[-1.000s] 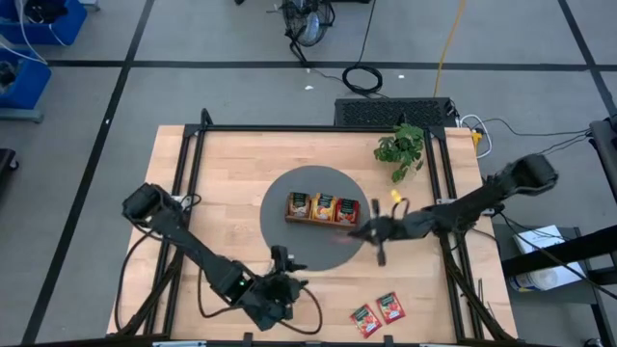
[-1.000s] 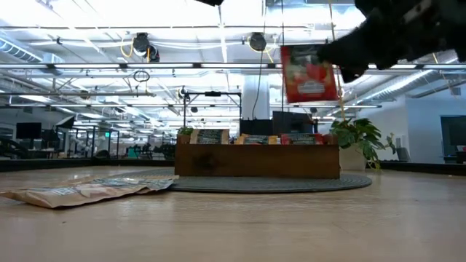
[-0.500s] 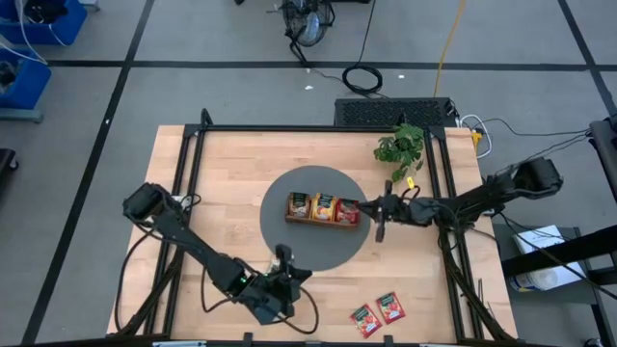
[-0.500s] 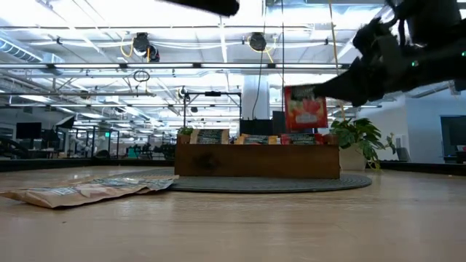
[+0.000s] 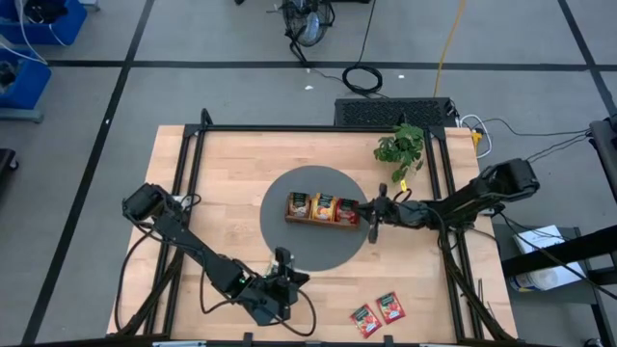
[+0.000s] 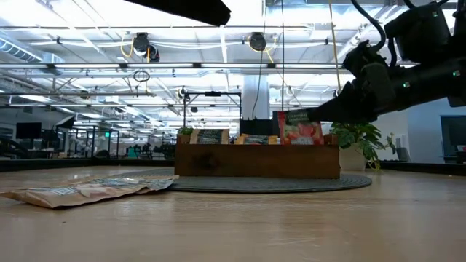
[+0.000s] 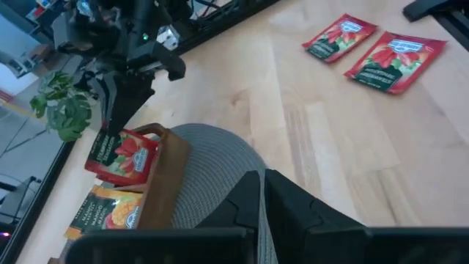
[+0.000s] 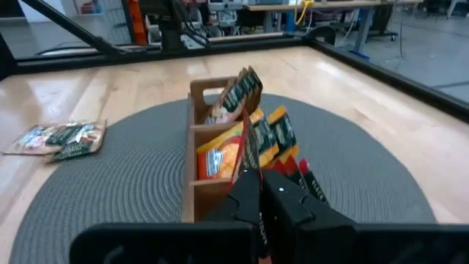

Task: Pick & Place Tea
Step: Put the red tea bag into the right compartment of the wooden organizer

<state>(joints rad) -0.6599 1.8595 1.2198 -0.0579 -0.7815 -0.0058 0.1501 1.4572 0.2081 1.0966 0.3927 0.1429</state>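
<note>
tea sachet (image 6: 298, 131): flat glossy red | right fingers (image 5: 364, 206) clamped | left fingers (image 5: 281, 273) together

Two arms work over one worktop (image 5: 231, 173), each with one end effector: left (image 5: 281, 280), right (image 5: 364, 206). One round grey mat (image 5: 289, 241) carries one wooden tray (image 6: 255, 161) with three compartments. Two red tea sachets (image 5: 378, 313) lie loose near the front edge, and several more red sachets stand at the tray's end compartment. One potted plant (image 5: 400, 147) stands at the back
</note>
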